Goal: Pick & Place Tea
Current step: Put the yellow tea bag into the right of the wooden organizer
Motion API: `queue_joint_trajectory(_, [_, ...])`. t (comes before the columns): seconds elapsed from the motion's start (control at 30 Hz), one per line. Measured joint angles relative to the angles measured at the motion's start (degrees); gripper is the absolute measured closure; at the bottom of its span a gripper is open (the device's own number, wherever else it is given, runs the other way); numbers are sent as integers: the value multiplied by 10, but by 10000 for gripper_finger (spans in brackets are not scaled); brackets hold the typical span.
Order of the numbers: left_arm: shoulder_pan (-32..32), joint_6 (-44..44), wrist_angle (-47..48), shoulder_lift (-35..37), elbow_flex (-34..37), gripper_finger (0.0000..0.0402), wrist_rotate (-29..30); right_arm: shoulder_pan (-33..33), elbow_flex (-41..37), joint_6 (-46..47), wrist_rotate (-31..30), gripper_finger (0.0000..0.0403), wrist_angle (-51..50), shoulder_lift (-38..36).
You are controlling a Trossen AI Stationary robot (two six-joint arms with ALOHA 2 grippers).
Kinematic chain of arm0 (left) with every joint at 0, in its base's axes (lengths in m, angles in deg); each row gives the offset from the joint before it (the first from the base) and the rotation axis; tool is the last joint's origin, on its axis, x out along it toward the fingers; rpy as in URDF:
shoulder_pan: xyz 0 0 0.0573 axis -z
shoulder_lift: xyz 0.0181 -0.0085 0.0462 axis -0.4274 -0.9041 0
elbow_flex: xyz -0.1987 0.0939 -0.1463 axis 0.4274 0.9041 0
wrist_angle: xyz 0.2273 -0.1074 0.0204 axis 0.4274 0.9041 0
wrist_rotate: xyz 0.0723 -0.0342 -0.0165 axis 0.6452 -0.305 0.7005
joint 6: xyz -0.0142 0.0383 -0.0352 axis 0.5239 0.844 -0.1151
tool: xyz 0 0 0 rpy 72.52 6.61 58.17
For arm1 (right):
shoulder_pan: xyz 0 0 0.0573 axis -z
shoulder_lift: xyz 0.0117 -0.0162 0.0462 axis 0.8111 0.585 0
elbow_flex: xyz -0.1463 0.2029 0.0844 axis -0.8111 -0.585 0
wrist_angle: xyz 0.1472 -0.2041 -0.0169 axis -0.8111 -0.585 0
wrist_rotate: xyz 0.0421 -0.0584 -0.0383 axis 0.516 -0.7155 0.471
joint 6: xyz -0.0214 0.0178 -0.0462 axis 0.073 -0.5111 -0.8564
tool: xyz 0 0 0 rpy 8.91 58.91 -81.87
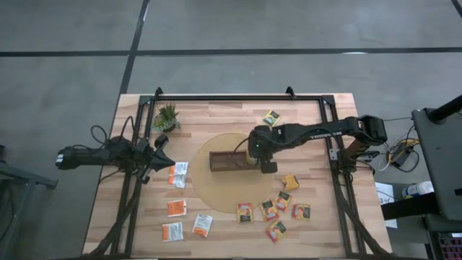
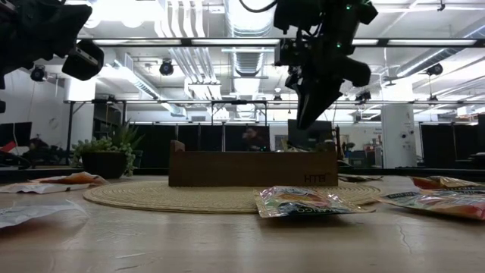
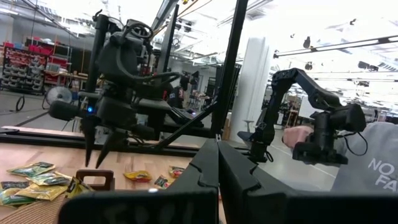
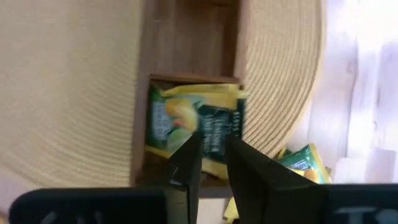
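**Free room and obstacles around the dark brown wooden divided tray**

The dark brown wooden divided tray (image 1: 232, 160) lies on a round woven straw mat (image 1: 216, 191). The right gripper (image 1: 258, 154) hangs right over the tray's right end, blocking access from above there; a yellow-green tea sachet (image 4: 196, 127) fills that end compartment. The rest of the tray, leftward, is open from above. In front of the tray, the mat is bare up to a row of orange-brown sachets (image 1: 273, 211) at its front edge. Left of the tray stand white-and-orange sachets (image 1: 179, 174) and, farther back, a small spiky green potted plant (image 1: 167, 116). The left gripper (image 1: 155, 148) waits well left of the tray.
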Motion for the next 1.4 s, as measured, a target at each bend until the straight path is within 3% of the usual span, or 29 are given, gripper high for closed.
queue_joint_trajectory(0.13, [0,0,0,0,0,402,0,23,1,-4,12,307,2,0])
queue_joint_trajectory(0.33, [0,0,0,0,0,402,0,75,-1,-1,149,250,13,0])
queue_joint_trajectory(0.57, [0,0,0,0,0,402,0,103,-11,1,151,189,18,8])
queue_joint_trajectory(0.87, [0,0,0,0,0,402,0,108,-13,-2,157,157,17,54])
queue_joint_trajectory(1.13, [0,0,0,0,0,402,0,107,-13,8,186,184,16,71])
queue_joint_trajectory(1.4, [0,0,0,0,0,402,0,108,-12,30,186,278,10,69])
